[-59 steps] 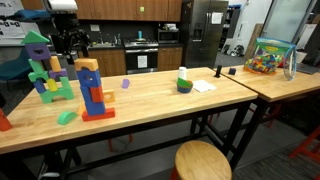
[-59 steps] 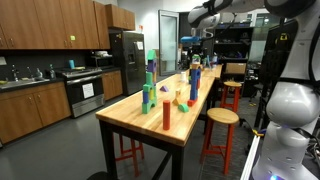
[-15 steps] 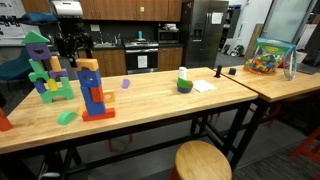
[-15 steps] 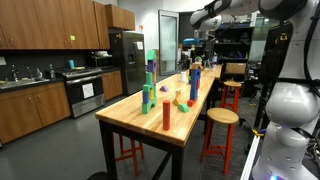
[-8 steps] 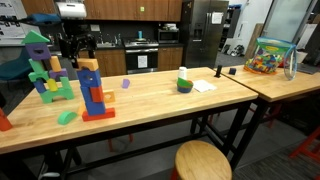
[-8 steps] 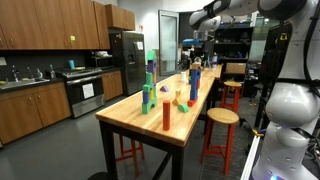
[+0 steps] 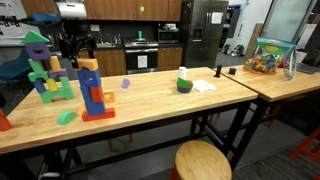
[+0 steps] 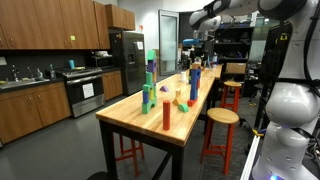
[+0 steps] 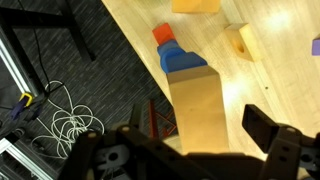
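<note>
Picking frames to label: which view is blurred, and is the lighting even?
Wrist view: the gripper is dark and out of focus, the tan block beneath it soft, the table brightly lit. In both exterior views the block tower looks sharp, evenly lit, without glare.

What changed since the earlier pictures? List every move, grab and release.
The tool barely moved, staying above the blue and tan block tower. Nothing was gripped or released; its jaws stand open. The other blocks and the table stayed put.
</note>
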### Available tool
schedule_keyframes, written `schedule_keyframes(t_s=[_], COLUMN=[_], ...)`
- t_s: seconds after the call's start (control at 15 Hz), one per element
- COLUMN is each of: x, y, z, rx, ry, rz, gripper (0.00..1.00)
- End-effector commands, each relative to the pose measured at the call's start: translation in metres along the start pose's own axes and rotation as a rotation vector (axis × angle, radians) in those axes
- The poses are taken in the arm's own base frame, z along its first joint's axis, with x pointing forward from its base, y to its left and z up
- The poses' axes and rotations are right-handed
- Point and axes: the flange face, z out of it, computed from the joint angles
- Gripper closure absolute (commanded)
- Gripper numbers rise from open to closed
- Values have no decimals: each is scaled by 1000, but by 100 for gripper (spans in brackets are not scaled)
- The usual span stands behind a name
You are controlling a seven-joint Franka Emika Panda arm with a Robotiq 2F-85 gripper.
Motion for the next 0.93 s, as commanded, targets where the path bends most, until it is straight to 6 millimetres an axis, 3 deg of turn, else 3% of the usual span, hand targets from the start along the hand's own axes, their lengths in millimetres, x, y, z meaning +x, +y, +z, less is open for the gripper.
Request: schedule_keyframes(t_s=[0.0,0.13,0.2,0.4,0.6,0.8,0.87], x=[0,0,-1,-2,-4,-5,-5], y=[-1,-1,-1,-1,-2,-3,-2], z=[-1,0,0,0,-1,-2,-2], rx=[-3,-8,-4,-1,1,-19,-30], ry=[-5,-5,-3,5,18,38,46], rz=[-8,-23,-30,-41,-54,-61,-72], gripper=[0,0,25,38,64,84,84])
